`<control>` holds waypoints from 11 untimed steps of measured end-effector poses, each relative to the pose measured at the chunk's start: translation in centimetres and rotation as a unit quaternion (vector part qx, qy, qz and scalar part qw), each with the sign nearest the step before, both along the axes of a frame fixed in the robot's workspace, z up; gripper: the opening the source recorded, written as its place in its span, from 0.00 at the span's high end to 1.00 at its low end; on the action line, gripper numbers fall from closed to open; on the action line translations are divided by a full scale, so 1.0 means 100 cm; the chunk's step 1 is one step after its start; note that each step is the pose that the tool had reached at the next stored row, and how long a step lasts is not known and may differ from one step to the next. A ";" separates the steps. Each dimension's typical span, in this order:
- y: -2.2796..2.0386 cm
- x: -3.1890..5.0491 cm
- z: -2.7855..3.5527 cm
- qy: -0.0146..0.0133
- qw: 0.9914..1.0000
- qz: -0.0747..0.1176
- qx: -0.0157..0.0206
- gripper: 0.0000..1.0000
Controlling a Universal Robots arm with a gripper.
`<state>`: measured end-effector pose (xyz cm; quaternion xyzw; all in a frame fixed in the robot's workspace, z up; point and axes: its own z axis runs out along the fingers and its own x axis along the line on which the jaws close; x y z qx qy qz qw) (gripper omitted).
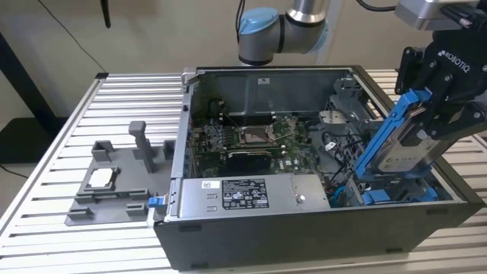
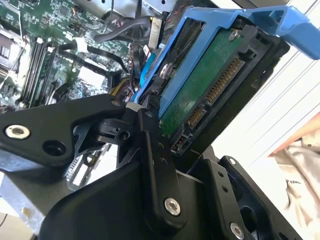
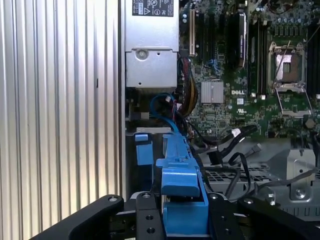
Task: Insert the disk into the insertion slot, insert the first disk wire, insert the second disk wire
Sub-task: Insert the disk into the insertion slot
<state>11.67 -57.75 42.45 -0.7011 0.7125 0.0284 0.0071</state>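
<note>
In the exterior view the disk [image 1: 407, 149], silver-grey in a bright blue carrier, hangs steeply tilted over the open computer case's right end. My gripper [image 1: 432, 117] is shut on its upper part. The disk's lower end reaches down to the insertion slot [image 1: 384, 197], a dark cage with blue parts. In the second wrist view the disk's green circuit-board side and connector [image 2: 210, 85] show between black fingers [image 2: 152, 150]. The first wrist view looks along the carrier's blue edge [image 3: 180, 170] toward the slot's blue parts [image 3: 144, 150]. Loose black cables with plugs [image 3: 235, 136] lie beside the cage; I cannot tell which are the disk wires.
The silver power-supply box [image 1: 243, 194] sits along the case's front, next to the cage. The motherboard [image 1: 251, 137] fills the case floor. A grey fixture [image 1: 106, 182] stands on the slatted table [image 1: 68, 125] at the exterior view's left. The arm's blue joint [image 1: 263, 25] is behind the case.
</note>
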 end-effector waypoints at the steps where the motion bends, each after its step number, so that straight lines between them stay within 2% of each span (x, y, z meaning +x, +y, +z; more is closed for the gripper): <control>1: 0.0000 0.0008 -0.0017 0.000 1.000 0.000 -0.001 0.67; 3: 0.0000 0.0023 -0.0047 0.000 1.000 0.000 -0.003 0.67; 5: 0.0000 0.0025 -0.0079 0.000 1.000 0.000 -0.003 0.67; 11: -0.0002 0.0027 -0.0101 0.000 1.000 0.000 -0.007 0.67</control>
